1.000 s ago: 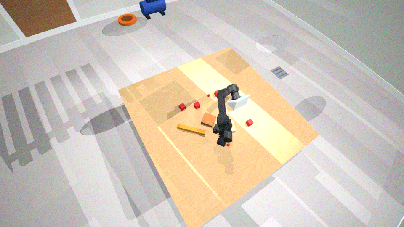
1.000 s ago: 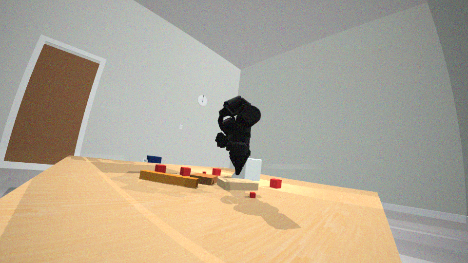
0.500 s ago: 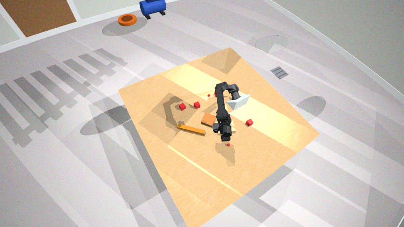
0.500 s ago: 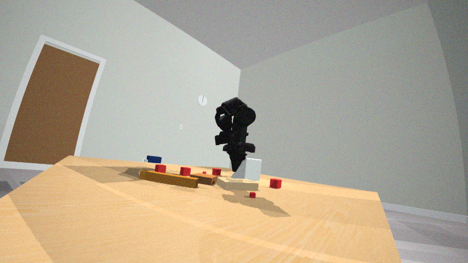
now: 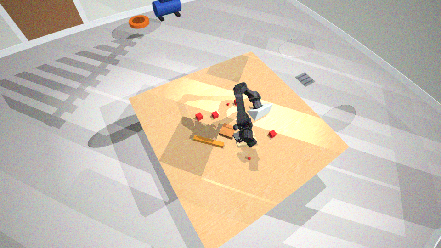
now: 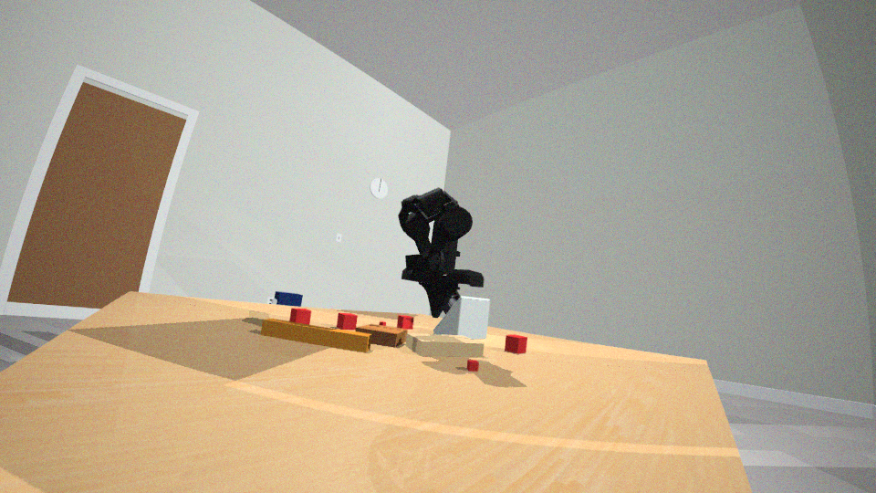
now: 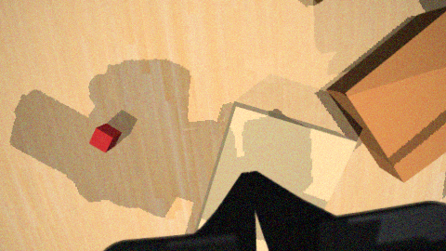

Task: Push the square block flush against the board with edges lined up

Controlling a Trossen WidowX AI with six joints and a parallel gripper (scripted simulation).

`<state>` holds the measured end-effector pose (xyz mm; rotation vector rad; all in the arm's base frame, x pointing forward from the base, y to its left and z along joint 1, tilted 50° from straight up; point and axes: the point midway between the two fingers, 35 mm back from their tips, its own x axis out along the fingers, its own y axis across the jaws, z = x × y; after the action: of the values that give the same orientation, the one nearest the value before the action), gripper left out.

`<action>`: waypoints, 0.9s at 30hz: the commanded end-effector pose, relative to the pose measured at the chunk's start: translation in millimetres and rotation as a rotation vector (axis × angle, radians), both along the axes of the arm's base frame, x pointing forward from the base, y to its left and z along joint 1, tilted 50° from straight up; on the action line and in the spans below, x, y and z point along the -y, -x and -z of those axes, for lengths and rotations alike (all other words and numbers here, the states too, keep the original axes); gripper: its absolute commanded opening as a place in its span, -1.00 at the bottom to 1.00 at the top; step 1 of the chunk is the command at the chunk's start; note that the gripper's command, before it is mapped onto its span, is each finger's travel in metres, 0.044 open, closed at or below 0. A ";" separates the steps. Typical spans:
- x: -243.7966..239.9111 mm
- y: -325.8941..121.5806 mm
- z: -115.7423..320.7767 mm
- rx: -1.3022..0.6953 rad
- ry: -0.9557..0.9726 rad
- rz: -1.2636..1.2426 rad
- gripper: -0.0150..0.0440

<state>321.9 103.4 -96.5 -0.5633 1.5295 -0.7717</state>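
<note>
A flat cream square block point(image 5: 241, 143) point(image 6: 447, 349) point(image 7: 279, 153) lies partly under the arm in the top view. A brown-orange block point(image 5: 227, 132) point(image 6: 380, 336) point(image 7: 400, 112) lies beside it, turned at an angle. In the wrist view one cream corner is at or very near its side; their sides are not flush. A long narrow orange board point(image 5: 208, 141) point(image 6: 315, 335) lies apart from the cream block, past the brown-orange one. My gripper point(image 6: 435, 315) point(image 7: 249, 179) is shut and empty, above the cream block. Its tips are hidden in the top view.
A small red cube point(image 5: 249, 158) point(image 6: 473, 365) point(image 7: 105, 138) lies near the cream block. A larger red cube point(image 5: 272, 133) point(image 6: 516, 343) lies to its right. Several more red cubes lie behind the brown-orange block. A pale wedge point(image 5: 260, 111) point(image 6: 473, 317) stands by the arm's base.
</note>
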 end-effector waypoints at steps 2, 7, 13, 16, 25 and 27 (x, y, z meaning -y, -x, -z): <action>5.5 11.6 -8.1 -0.113 -0.020 -0.091 -0.49; 12.3 24.2 -16.5 -0.241 -0.039 -0.202 -0.49; 21.3 40.3 -26.0 -0.395 -0.063 -0.334 -0.49; 26.0 48.8 -30.6 -0.471 -0.076 -0.400 -0.49; 41.0 75.3 -43.0 -0.701 -0.110 -0.602 -0.49; 44.7 81.4 -45.7 -0.751 -0.118 -0.647 -0.49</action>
<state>249.1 63.0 -54.3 -1.2226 1.8591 -0.0156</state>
